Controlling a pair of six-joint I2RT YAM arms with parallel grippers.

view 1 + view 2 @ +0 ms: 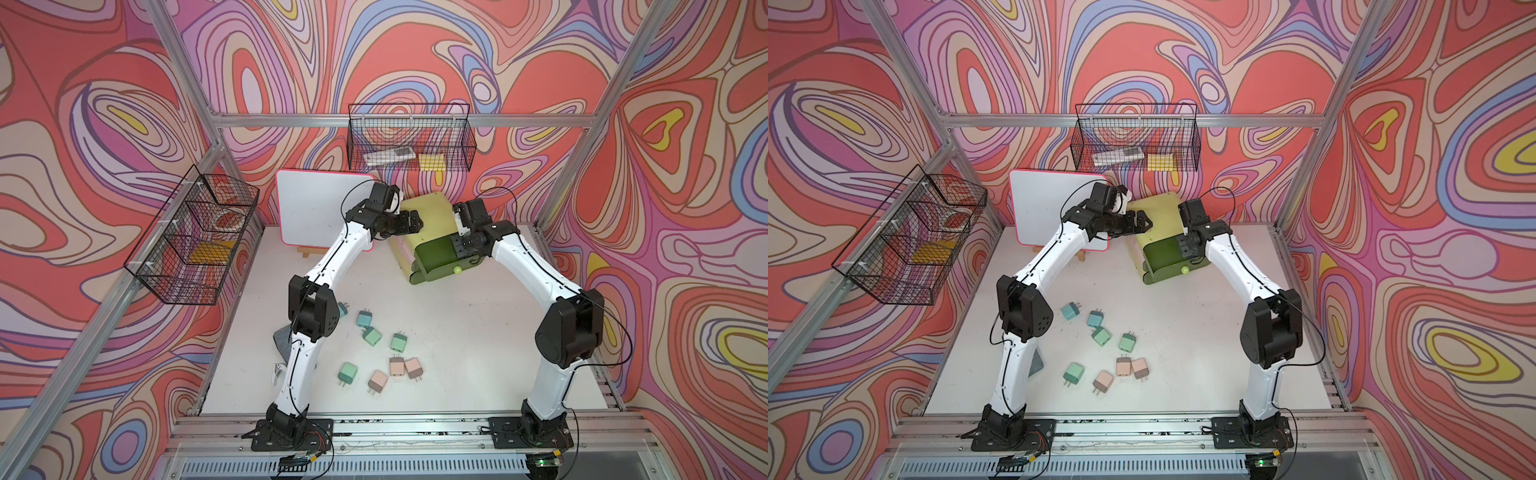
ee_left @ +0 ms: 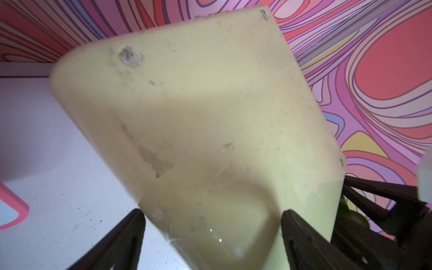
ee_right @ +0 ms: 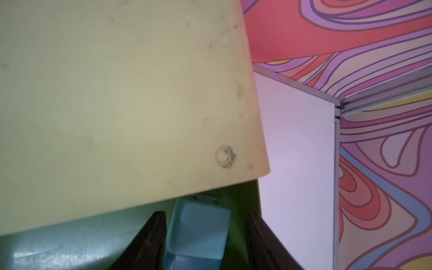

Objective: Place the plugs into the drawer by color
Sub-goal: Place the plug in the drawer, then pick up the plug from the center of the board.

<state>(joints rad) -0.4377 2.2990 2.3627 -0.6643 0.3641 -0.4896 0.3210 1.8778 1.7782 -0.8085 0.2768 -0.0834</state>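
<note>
chest [image 1: 428, 214] sits at the back of the surface [image 1: 478, 353], its uppermost drawer [image 1: 434, 255] pulled out. hard plastic shell, light by the look, so i judge it skids if shoved. my left fingers [image 2: 126, 238] are spread wide over its pale face, probably as a brace; can't tell if they press.

loose plugs [image 1: 372, 336] lie well forward on the surface: three mint, three pink, two blue.

one light blue plug [image 3: 198, 224] is inside the open drawer, between my right fingers [image 3: 149, 236]. these stand apart with a gap showing on one side, not pinching.

plugs look stiff, smooth, near weightless, with rounded corners, so they may squirt out. best hold: across the flat sides, clear of the prongs [image 1: 367, 311].
</note>
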